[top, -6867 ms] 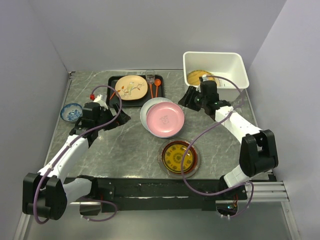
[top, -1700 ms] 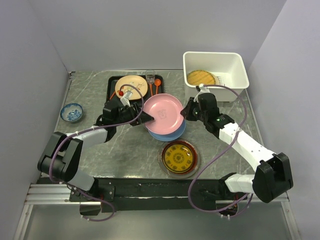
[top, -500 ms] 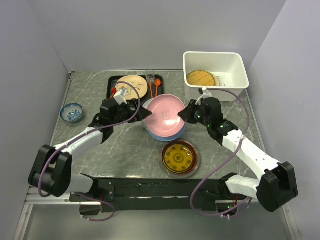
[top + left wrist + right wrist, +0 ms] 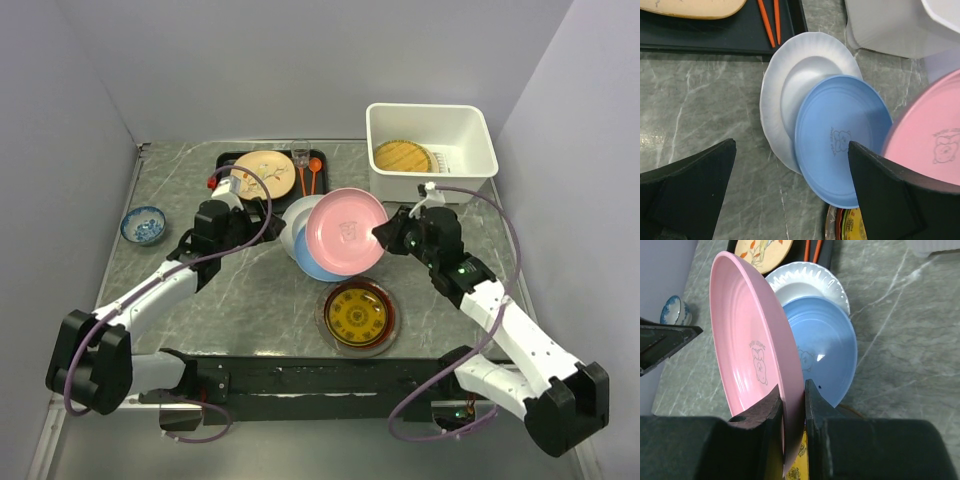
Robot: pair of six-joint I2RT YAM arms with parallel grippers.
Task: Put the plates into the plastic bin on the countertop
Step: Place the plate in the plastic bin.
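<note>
My right gripper [image 4: 386, 238] is shut on the edge of the pink plate [image 4: 346, 230] and holds it tilted on edge above the stack; the wrist view shows its rim clamped between both fingers [image 4: 771, 412]. Under it a blue plate [image 4: 318, 262] lies on a white plate [image 4: 297, 222] on the countertop [image 4: 250, 290]. My left gripper [image 4: 262, 224] is open and empty, just left of the stack. A gold-patterned dark red plate [image 4: 357, 313] lies in front. A cream floral plate [image 4: 264, 173] lies on the black tray. The white plastic bin [image 4: 478, 130] holds a yellow-brown plate [image 4: 402, 156].
The black tray [image 4: 228, 165] at the back also holds orange utensils [image 4: 309, 172]. A small blue-patterned bowl [image 4: 143, 224] stands at the far left. Grey walls close in the back and both sides. In the left wrist view the blue plate [image 4: 840, 135] overlaps the white plate [image 4: 785, 90].
The right gripper has lifted the pink plate up and to the right, off the stack. The left gripper has let go of its edge and drawn back to the left.
</note>
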